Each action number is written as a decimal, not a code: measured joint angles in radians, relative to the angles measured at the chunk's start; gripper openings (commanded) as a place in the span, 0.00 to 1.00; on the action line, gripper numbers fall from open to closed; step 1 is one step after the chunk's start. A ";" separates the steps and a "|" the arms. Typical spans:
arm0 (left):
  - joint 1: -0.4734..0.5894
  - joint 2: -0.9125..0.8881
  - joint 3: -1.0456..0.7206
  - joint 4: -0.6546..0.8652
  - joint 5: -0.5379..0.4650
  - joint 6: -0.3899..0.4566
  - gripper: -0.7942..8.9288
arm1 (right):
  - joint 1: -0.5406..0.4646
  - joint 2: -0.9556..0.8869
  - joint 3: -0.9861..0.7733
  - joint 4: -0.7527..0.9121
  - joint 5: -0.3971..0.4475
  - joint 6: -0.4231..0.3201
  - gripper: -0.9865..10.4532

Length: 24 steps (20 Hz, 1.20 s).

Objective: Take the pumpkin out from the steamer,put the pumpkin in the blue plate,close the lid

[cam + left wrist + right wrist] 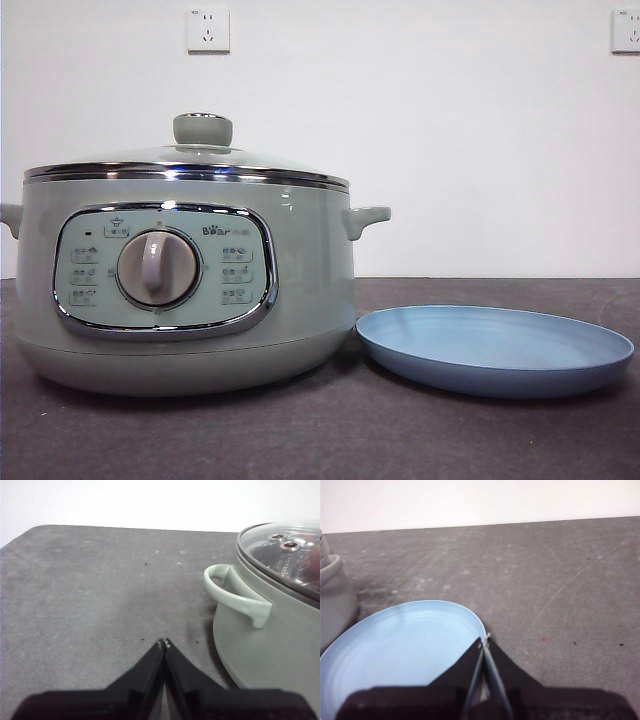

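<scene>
Lid on, both arms waiting, jaws closed and empty.
The lid (pixel 190 160) sits on the steamer (pixel 180 290), left of the blue plate (pixel 495 350); its glass is fragile and slippery (grip the stubby knob (pixel 203 128)). Something orange shows through the glass, presumably the pumpkin inside.

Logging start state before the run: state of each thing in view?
lid: closed, seated on the steamer
steamer: upright on the table, covered
blue plate: flat on the table beside the steamer, empty
left tool: shut, holding nothing, near the steamer's handle
right tool: shut, holding nothing, above the table, clear of the plate
</scene>
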 measured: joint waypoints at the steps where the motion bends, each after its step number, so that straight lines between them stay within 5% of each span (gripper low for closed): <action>1: 0.000 0.000 0.000 0.000 0.000 0.000 0.08 | 0.000 0.000 0.000 0.000 0.000 0.003 0.09; 4: 0.000 0.000 0.000 0.000 0.001 -0.001 0.08 | 0.000 0.000 0.000 0.000 -0.002 0.041 0.09; 8: 0.000 0.000 0.000 0.002 0.047 -0.059 0.08 | 0.000 0.000 0.000 0.000 -0.004 0.189 0.09; 15: 0.000 0.000 0.000 0.022 0.357 -0.377 0.08 | 0.000 0.000 0.000 0.000 -0.004 0.515 0.09; 24: 0.000 0.000 0.000 0.045 0.394 -0.464 0.07 | 0.000 0.000 0.002 -0.002 -0.030 0.576 0.08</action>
